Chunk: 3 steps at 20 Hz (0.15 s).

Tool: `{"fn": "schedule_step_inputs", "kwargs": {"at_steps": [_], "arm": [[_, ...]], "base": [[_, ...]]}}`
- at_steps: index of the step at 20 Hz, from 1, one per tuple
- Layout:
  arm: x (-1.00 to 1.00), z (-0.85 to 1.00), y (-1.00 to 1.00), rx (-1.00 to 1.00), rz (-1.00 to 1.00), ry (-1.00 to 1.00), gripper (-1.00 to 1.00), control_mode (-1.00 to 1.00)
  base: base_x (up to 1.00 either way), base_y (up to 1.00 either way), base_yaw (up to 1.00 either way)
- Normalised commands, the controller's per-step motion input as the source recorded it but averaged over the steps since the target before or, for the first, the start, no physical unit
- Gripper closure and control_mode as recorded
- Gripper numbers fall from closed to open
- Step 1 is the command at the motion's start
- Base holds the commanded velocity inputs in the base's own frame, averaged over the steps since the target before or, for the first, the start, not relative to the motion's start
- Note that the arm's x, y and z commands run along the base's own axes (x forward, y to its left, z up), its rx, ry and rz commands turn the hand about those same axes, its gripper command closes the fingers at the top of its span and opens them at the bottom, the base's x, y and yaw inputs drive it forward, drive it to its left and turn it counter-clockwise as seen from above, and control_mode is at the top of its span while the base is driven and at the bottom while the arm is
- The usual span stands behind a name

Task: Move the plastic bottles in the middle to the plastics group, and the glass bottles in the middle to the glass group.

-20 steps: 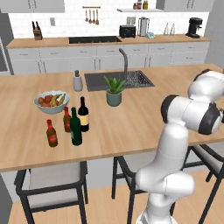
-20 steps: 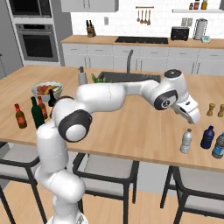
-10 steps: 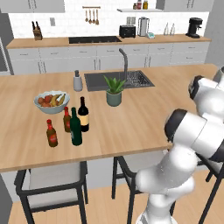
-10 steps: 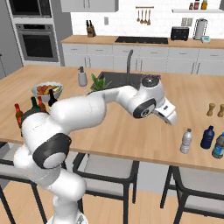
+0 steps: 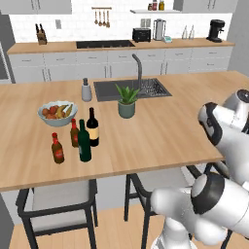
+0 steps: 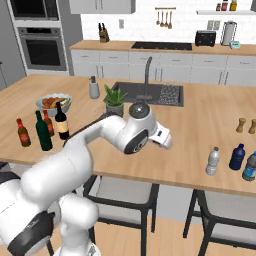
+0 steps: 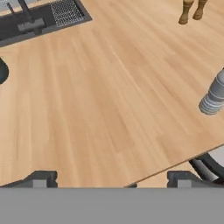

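Gripper (image 7: 111, 178): fingers spread wide apart, nothing held, poised over bare wood just inside the near edge of the worktop (image 6: 200, 120); seen from the right base as the white hand (image 6: 161, 137) above the front strip

Pale plastic bottle (image 6: 213, 161): upright near the front edge, to the right of the gripper, apart from it; ribbed body seen at the right margin of the hand view (image 7: 214, 97)

Two blue bottles (image 6: 237, 157): just beside the pale one, further right

Wine bottle (image 5: 92, 127), green bottle (image 5: 84, 141): upright, close together, left part of the worktop, set back from the front edge

Two small brown bottles (image 5: 57, 148): beside them, one to the left, one behind

Open wood is left between the two clusters

Fruit bowl (image 5: 57, 112), potted plant (image 5: 127, 100), sink (image 5: 131, 89): further back
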Motion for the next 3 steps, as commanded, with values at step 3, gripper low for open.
{"fn": "schedule_step_inputs", "kwargs": {"at_steps": [3], "arm": [[-0.19, 0.06, 0.99, -0.01, 0.2, 0.0, -1.0, -1.0]], "base": [[0.0, 0.0, 0.0]]}}
